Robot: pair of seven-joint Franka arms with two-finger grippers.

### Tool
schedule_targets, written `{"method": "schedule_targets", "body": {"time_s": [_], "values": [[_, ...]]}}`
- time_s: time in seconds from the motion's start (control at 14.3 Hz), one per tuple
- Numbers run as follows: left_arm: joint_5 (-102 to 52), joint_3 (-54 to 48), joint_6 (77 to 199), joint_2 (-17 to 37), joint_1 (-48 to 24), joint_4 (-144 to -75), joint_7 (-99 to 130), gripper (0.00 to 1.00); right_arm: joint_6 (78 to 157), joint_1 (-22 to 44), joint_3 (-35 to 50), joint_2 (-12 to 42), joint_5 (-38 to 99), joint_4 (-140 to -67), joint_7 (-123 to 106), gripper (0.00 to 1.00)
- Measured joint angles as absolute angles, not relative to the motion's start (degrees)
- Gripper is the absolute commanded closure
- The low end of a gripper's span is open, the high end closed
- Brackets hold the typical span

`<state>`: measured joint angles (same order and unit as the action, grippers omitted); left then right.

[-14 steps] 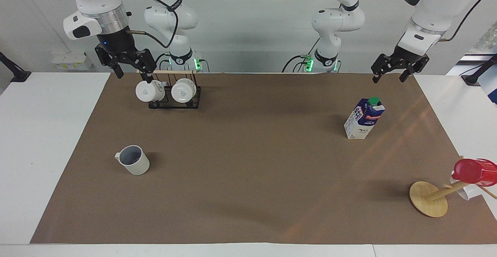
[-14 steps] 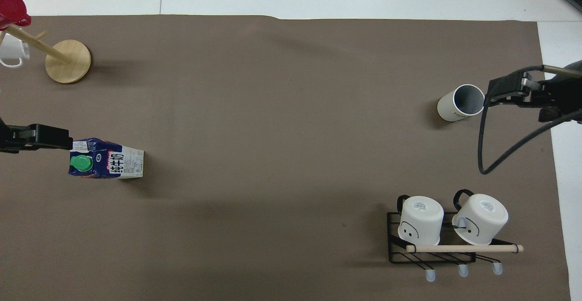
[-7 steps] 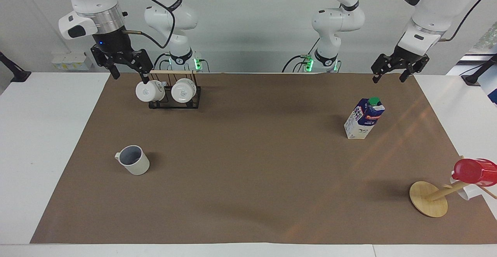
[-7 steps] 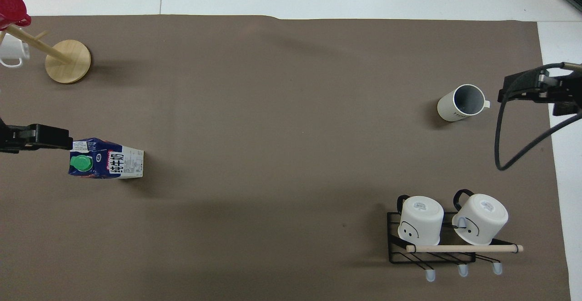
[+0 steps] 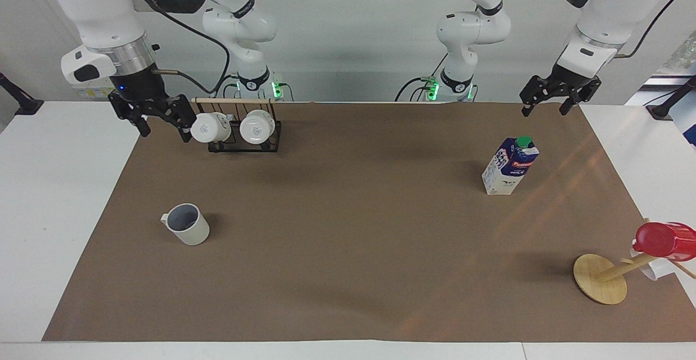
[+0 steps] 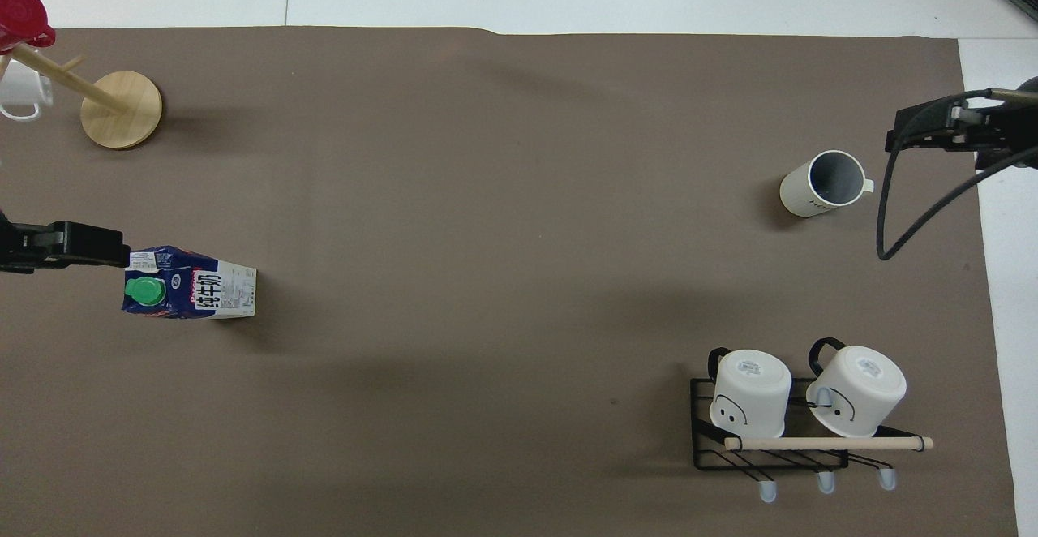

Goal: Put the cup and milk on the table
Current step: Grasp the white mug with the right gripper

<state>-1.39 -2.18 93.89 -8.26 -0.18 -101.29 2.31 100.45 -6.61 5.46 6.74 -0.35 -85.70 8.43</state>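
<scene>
right gripper (image 5: pixel 159 122) hung spread, empty, up near cup. cup (image 5: pixel 187 224) stood upright on table (image 5: pixel 65 197) paper, right arm's end. milk (image 5: pixel 510 165) upright, left arm's end. left gripper (image 5: pixel 549 103) spread, empty, above. both looked placed; next likely right gripper reaches for cup.

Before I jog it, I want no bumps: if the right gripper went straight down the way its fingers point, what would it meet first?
Probably only the table. The right gripper hangs open, fingers down, over the brown paper's edge near the cup. The cup looks close, though depth is unclear.
</scene>
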Motion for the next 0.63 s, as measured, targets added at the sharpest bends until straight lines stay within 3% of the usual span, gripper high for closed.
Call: {"method": "schedule_targets", "body": {"time_s": [0.63], "values": [[-1.4, -2.2, 93.9, -8.3, -0.2, -101.3, 2.3, 0.00, 123.4, -8.3, 5.4, 12.3, -0.4, -103.1, 0.6, 0.00]]}}
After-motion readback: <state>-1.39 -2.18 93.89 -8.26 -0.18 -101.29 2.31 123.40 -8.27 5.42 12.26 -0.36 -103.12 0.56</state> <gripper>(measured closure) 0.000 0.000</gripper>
